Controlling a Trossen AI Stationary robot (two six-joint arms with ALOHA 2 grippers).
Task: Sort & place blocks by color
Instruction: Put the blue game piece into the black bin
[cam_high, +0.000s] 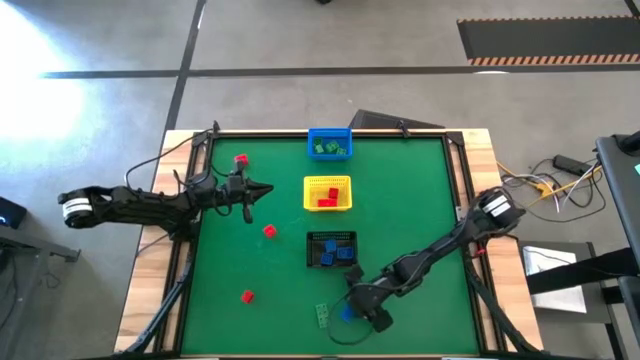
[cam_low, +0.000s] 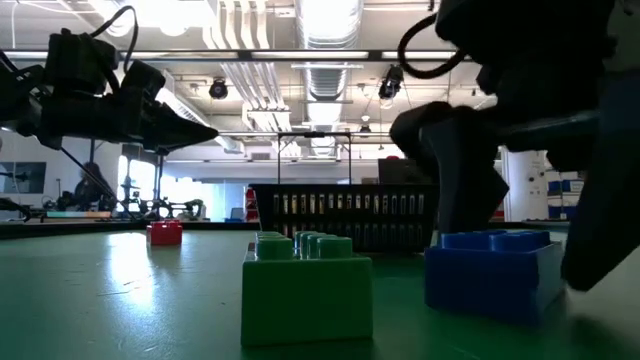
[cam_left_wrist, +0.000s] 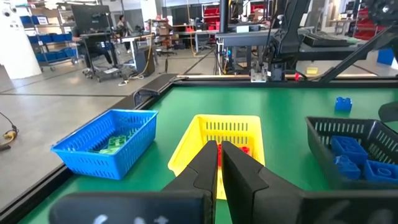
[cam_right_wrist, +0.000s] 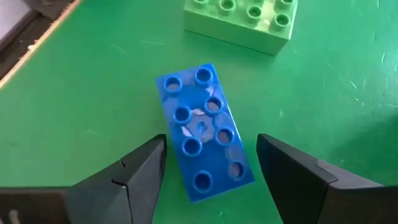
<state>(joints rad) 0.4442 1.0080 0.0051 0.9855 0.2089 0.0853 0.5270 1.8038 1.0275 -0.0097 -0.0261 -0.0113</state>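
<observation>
Green felt-like desk, wood-edged, carrying three mesh baskets in a row, the yellow basket taken as landmark.

Item 1: my right tool, dark matte fingers spread wide, gripping nothing, is hovering over a blue block. That block is a glossy plastic oblong with eight round studs in two rows, lying flat on the desk between my fingers, far on the near side of the yellow basket, past the black basket.

Item 2: one pale green block, studded, is lying just beside the blue one, apart from it.

Item 3: my left tool, fingers pressed nearly together and holding nothing, is hanging left of the yellow basket, pointing toward it.

Item 4: loose red blocks, three counted: one left of the blue basket, one left of the black basket, one nearer the front edge.

Item 5: the yellow basket is holding red blocks; the blue basket is holding green blocks; the black basket is holding blue blocks. Counts inside are about two red, three green and three blue.
</observation>
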